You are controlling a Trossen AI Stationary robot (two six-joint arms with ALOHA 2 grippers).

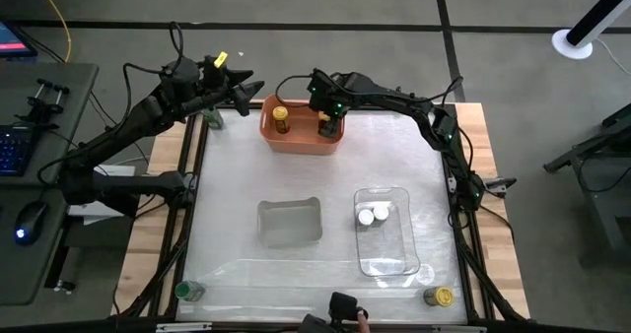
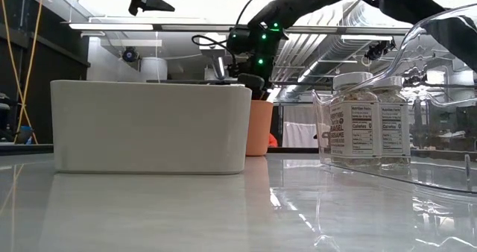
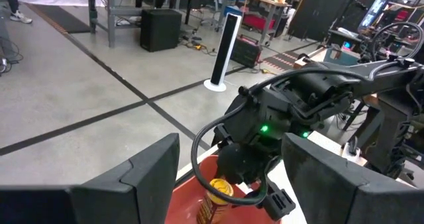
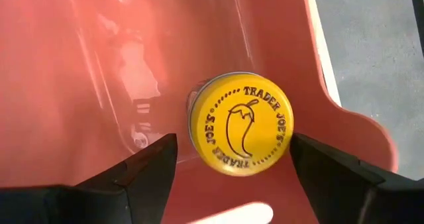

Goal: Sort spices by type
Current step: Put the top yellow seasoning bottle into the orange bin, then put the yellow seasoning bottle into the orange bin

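The right tool (image 1: 327, 122) is seen over the right end of the orange plastic bin (image 1: 301, 141) in the upper middle of the high view. In the right wrist view its two dark fingers (image 4: 149, 168) are spread on either side of a small spice jar with a yellow cap bearing a pepper drawing (image 4: 240, 123), and a clear gap is left on the left side, so nothing is pinched. A second yellow-capped jar with a dark body (image 1: 281, 119) is stood at the left end of the same bin.

Two white-capped jars (image 1: 373, 214) are gathered in the clear plastic tray (image 1: 394, 264) at the lower right of the middle. The grey rectangular tray (image 1: 289, 222) beside it appears empty. A green-capped jar (image 1: 187, 292) is left at the lower left corner of the desk (image 1: 237, 175), another yellow-capped jar (image 1: 441, 297) at the lower right corner, and a greenish jar (image 1: 214, 119) at the upper left edge.

The left tool (image 1: 234, 84) is held high at the upper left, its fingers spread and empty.

The step in hand is judged to be either a pick from the bin or a drop into it; which one cannot be told. If a pick is meant, the spread fingers must be lowered around the cap and pressed together without knocking the bin wall.
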